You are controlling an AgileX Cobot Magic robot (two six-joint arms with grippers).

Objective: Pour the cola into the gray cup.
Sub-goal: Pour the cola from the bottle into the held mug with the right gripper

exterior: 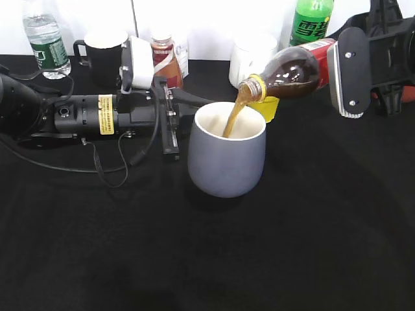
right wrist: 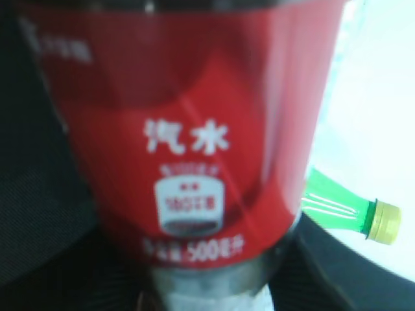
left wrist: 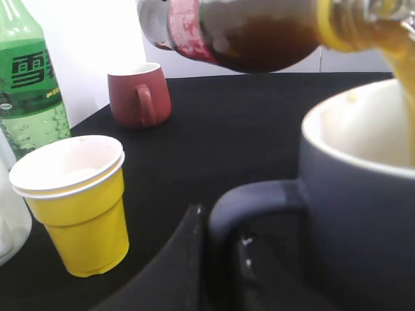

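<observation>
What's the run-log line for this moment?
phase: pouring | right gripper: holds cola tilted | stream entering gray cup | left gripper: at cup handle

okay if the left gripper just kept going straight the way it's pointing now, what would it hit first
The gray cup. The left gripper points to the right along the table, and its fingers are already at the cup's loop handle, so going on would press into the cup wall. Exact contact is hard to judge.
</observation>
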